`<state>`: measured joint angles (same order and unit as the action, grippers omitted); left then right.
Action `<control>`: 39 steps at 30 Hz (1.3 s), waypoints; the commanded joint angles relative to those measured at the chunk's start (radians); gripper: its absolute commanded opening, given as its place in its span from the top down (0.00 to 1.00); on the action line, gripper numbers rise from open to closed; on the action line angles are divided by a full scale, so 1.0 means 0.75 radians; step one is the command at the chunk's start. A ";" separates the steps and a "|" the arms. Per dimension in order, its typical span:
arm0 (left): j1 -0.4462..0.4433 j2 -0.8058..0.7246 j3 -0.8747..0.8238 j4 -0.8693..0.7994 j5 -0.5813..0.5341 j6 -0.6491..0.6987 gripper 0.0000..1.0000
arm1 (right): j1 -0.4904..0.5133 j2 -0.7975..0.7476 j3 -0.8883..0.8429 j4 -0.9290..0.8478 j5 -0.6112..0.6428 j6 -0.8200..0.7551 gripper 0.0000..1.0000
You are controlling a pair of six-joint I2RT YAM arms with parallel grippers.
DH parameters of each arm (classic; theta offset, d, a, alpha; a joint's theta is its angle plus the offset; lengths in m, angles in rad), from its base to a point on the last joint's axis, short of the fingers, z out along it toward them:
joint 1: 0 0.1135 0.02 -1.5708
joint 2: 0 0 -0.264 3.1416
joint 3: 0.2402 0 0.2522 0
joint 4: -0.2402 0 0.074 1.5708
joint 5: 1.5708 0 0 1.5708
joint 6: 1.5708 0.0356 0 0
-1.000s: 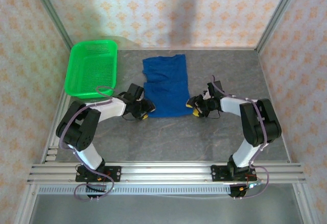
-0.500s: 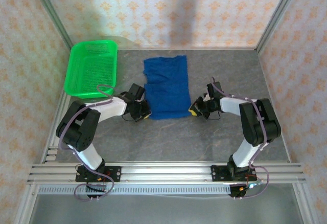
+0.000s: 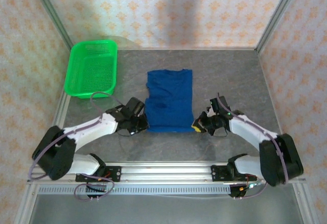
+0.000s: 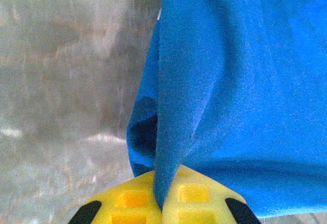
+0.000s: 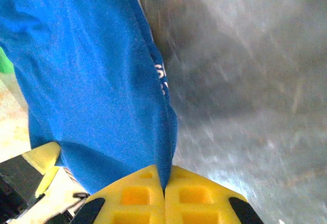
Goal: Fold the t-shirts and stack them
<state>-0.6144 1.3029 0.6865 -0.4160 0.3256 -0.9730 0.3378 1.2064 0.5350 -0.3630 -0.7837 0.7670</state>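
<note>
Both near corners pinched. Left gripper (image 3: pixel 143 126) is clamped tight on the near-left hem corner of the blue t-shirt (image 3: pixel 169 100), and right gripper (image 3: pixel 198 127) on the near-right corner. In both wrist views the cloth runs straight into the seam between the yellow pads (image 4: pixel 133 201), no gap.

Shirt lies flat mid-table between the arms, well apart from the green basket (image 3: pixel 92 68). It reads as a narrow rectangle, so I judge a crosswise fold is starting.

Next I lift both corners evenly and carry them toward the far edge, keeping the hem taut.

Chest print is mostly hidden, just a sliver of white lettering (image 5: pixel 161 75). Layers per pinch: cannot tell.
</note>
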 commanded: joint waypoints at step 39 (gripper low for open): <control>-0.175 -0.340 0.435 -0.455 -0.262 -0.081 1.00 | 0.241 -0.196 0.668 -0.597 0.327 0.037 1.00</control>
<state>-0.7658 1.0290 0.9745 -0.7521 0.1028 -1.0847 0.5468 1.0431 0.9806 -0.7948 -0.5461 0.8463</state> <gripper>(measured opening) 0.051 0.042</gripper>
